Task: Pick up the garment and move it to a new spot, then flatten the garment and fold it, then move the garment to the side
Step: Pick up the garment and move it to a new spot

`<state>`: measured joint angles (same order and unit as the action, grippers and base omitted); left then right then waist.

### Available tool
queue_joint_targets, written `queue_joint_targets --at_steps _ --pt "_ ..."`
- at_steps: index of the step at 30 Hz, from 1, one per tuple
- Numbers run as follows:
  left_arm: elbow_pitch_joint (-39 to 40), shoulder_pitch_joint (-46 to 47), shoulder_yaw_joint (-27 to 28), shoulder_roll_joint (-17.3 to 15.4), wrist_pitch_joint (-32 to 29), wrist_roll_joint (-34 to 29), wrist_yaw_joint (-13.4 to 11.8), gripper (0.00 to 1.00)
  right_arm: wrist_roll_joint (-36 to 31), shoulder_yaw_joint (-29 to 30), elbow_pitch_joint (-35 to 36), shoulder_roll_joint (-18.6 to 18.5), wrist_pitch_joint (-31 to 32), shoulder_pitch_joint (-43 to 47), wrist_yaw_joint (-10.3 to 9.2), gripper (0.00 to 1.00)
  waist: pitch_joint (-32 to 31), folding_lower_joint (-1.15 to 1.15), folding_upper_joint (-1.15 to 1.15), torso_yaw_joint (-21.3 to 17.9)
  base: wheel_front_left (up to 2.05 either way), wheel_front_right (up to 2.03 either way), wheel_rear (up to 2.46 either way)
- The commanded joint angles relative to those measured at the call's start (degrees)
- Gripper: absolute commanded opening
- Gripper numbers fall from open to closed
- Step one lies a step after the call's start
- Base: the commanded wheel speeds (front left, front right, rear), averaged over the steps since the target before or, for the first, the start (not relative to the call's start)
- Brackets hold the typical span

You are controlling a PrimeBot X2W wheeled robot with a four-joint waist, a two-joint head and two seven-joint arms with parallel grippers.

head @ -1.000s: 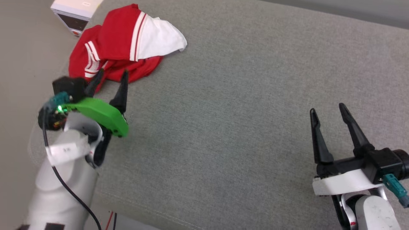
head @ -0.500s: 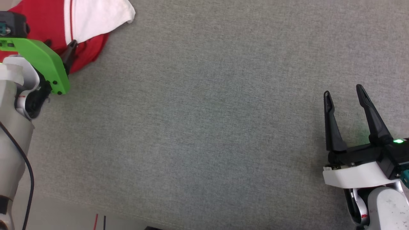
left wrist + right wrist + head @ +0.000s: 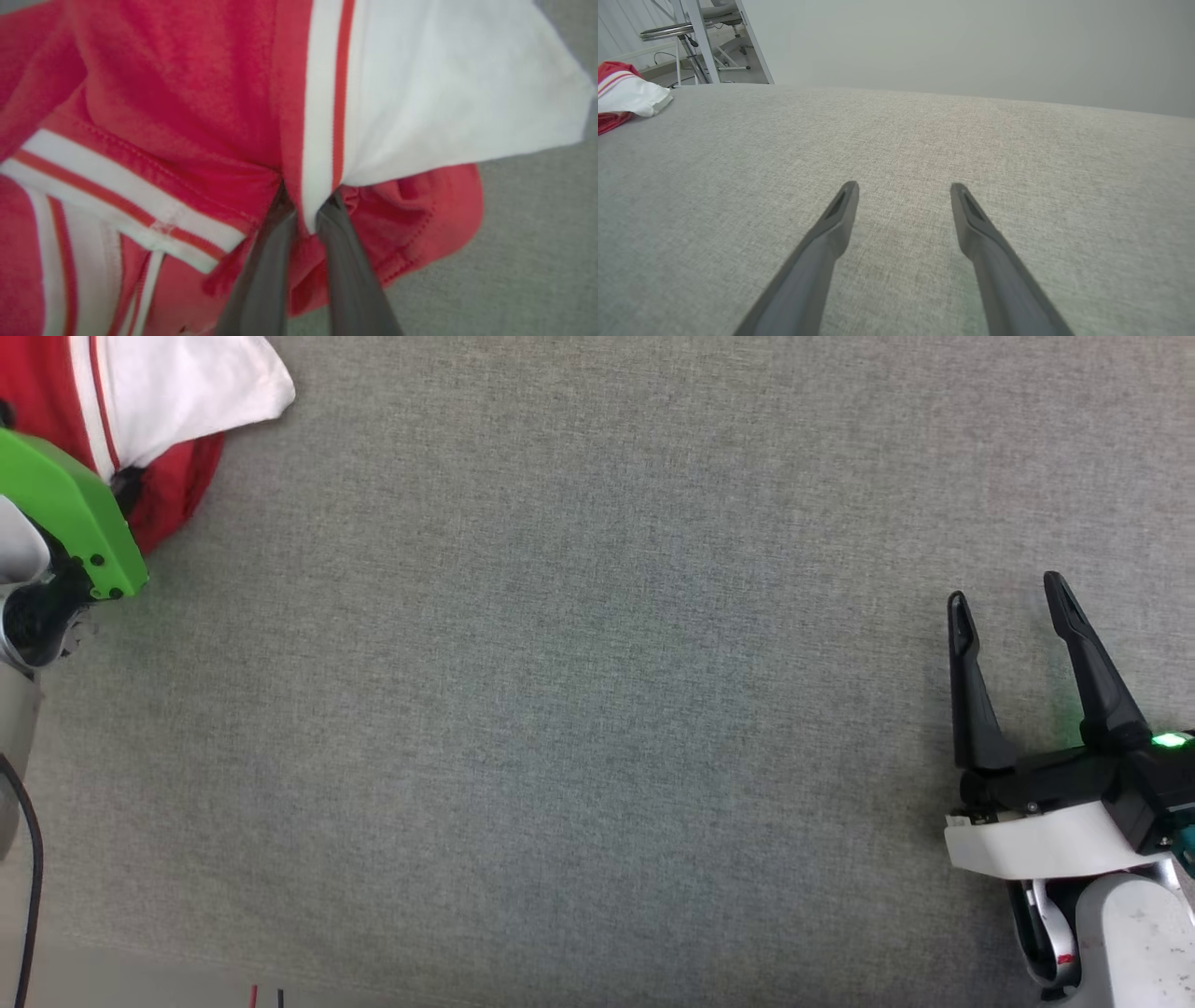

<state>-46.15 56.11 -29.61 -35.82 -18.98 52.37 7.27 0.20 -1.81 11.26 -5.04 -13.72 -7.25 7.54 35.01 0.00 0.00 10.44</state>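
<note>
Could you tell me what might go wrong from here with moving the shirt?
1. The left gripper pinches just a thin fold at the striped sleeve seam of the red jersey shirt with white sleeves; the soft fabric could slip out on lifting.
2. The shirt lies bunched in layers, so it may hang tangled and land crumpled on the grey fabric surface.
3. The open right gripper sits far off, unable to catch a drop quickly.

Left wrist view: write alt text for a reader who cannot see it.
The left gripper pinches a striped seam fold of the crumpled red-and-white garment between its two dark fingers. A grey fabric surface shows at lower right.
</note>
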Motion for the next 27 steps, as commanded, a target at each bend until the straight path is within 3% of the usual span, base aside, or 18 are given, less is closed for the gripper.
queue_joint_targets --at_steps 1,15,20,27 --pt "-0.64 -2.70 -1.61 1.17 1.25 0.03 0.22 0.00 -0.30 0.08 -0.52 0.33 -0.40 -0.43 -0.05 1.00 -1.51 0.00 0.00 -0.09 0.00 0.00 0.00" --pt "2.46 -6.25 -2.56 -1.40 30.02 -3.06 0.14 0.00 2.13 -1.64 -6.43 1.87 -1.24 1.14 -0.05 1.00 -17.08 0.00 0.00 -1.97 0.00 0.00 0.00" --pt "6.83 -7.76 -2.99 -2.81 31.78 -5.01 -1.11 0.00 3.49 -0.94 -6.05 2.09 -1.26 2.31 -0.05 1.00 -21.29 0.00 0.00 -3.35 0.00 0.00 0.00" --pt "17.84 -9.15 -4.62 -2.44 29.26 -6.47 -5.13 0.00 6.79 -0.15 -6.08 2.14 -1.27 3.51 -0.05 1.00 -24.76 0.00 0.00 -6.29 0.00 0.00 0.00"
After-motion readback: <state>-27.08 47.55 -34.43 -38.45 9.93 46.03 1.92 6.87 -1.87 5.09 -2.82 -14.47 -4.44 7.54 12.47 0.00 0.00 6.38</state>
